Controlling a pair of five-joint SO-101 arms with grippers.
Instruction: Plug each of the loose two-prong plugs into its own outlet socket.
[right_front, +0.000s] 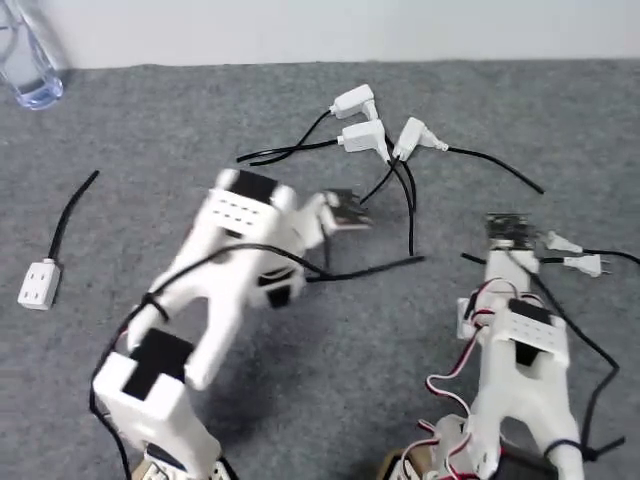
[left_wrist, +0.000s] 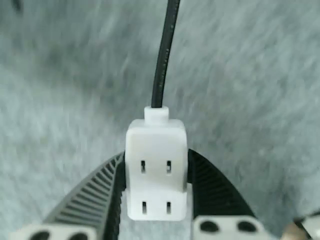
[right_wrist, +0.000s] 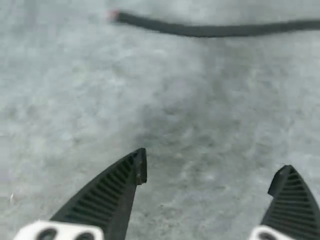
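High view: loose plugs (right_front: 362, 138) lie at 3 o'clock on the desk (right_front: 150, 120). Left wrist view: left pincer (left_wrist: 156, 159) clamps an outlet socket (left_wrist: 156, 142) by its flat sides; likely light, rigid, slippery. Right wrist view: right pincer (right_wrist: 214, 160) gapes wide.

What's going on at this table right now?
The left gripper is shut on a white outlet socket block with a black cord, lifted over the grey carpeted table. The right gripper hangs over bare carpet with its fingers open, holding nothing. A white two-prong plug and a second plug lie loose beside the right arm, not yet picked up.
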